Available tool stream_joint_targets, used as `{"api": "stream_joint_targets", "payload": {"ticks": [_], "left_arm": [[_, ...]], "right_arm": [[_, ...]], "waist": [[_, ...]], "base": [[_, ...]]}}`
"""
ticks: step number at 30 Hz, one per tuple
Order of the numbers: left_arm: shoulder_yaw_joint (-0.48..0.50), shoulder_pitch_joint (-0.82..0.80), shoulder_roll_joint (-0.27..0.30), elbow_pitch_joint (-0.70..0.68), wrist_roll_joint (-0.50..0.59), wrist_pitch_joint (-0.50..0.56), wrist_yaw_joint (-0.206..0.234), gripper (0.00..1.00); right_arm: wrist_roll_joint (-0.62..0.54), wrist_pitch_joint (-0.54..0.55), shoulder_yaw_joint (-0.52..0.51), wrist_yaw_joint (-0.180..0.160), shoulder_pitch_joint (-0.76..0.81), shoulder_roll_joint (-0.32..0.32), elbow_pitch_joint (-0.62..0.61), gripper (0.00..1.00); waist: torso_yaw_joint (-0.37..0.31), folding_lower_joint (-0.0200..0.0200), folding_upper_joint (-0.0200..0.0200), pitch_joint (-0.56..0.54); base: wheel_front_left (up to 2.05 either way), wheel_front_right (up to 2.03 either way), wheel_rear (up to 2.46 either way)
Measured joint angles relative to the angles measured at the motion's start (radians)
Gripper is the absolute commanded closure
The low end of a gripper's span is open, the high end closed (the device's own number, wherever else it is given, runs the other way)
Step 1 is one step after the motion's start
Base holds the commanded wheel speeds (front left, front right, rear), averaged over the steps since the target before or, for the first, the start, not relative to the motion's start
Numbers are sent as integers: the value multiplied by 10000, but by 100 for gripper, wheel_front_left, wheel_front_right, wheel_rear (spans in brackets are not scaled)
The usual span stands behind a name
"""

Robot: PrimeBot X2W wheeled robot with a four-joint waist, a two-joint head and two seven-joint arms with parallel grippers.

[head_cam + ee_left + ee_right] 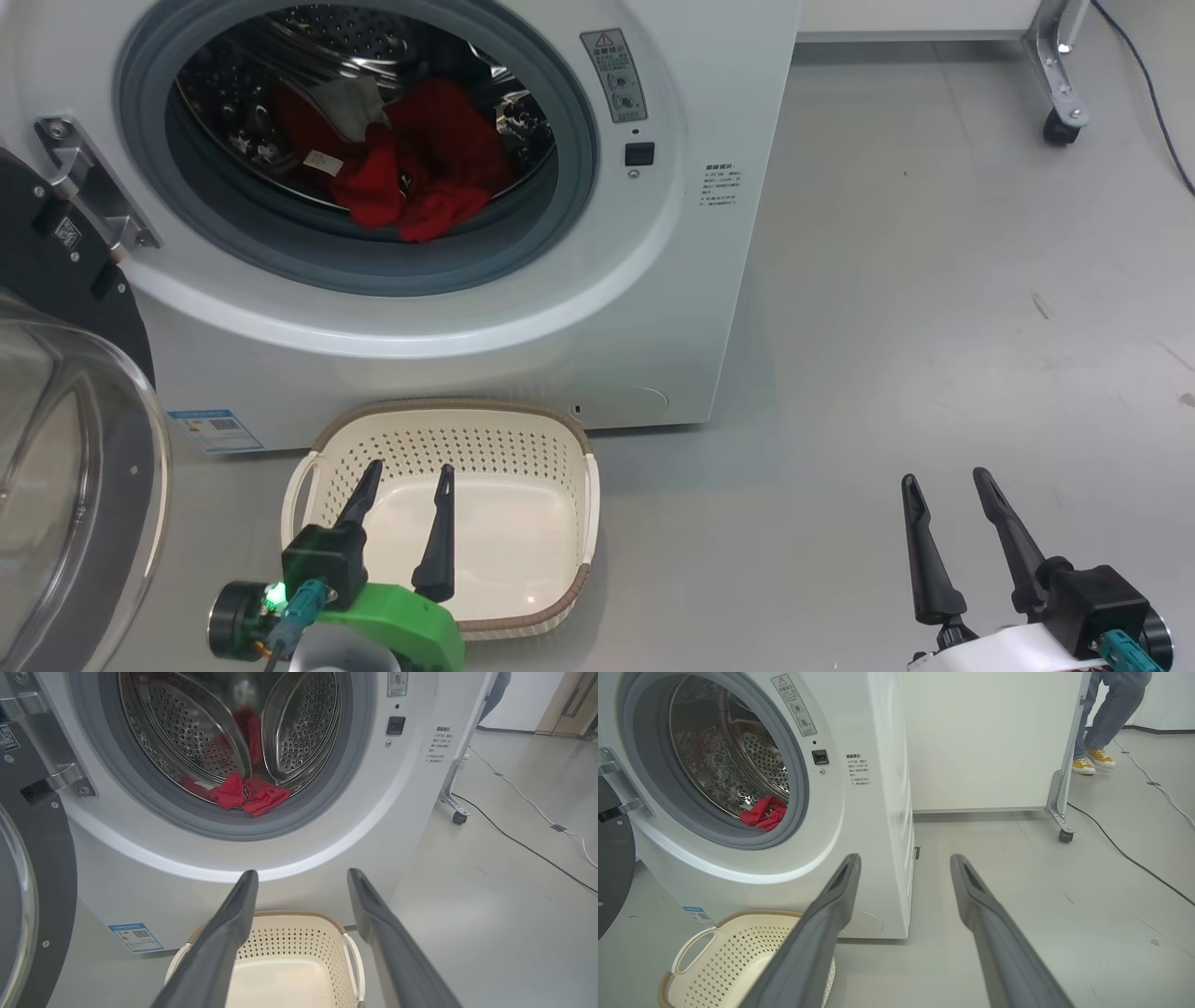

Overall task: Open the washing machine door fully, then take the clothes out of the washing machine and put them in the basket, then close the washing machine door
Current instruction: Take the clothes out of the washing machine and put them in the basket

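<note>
The right gripper (944, 478) sits off to the side, fingers apart, empty. The left gripper (411, 467), spread and empty too, hangs over the basket (467, 408). The red clothes (420, 173) lie straight ahead and above it, low in the washing machine (644, 308), so it is nearer.

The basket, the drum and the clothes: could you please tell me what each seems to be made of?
The basket looks like moulded cream plastic, matt, with punched holes and a brown woven-look rim. The drum appears to be polished steel: shiny, mirror-like, perforated. The clothes look like soft red fabric, crumpled in folds; the fibre cannot be told.
</note>
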Motion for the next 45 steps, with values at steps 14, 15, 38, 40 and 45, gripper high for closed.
{"api": "stream_joint_targets", "payload": {"ticks": [14, 15, 38, 40, 45], "left_arm": [[-433, -1316, -4, 0, -462, 355, 31, 0], [-416, -1469, -6, 27, -548, 416, 31, 0], [865, -6476, 880, 1509, -1513, 3590, -502, 0], [966, -6883, 1053, 1638, -1613, 3958, -518, 0], [1310, -8019, 1570, 1802, -1670, 4623, -581, 0]], "right_arm": [[-54, 0, 153, 332, -565, -10, -257, 0], [-54, 0, 174, 359, -632, -12, -259, 0], [263, -2, 869, 694, -2784, -48, -161, 0], [391, -2, 963, 696, -2908, -54, -121, 0], [755, -2, 1202, 704, -3147, -56, -59, 0]], "waist": [[58, 1, 0, 1486], [53, 1, 0, 1619], [-1231, 2, 0, 4340], [-1384, 2, 0, 4473], [-1739, 2, 0, 4782]], "base": [[0, 0, 0], [0, 0, 0], [0, 0, 0], [0, 0, 0], [0, 0, 0]]}}
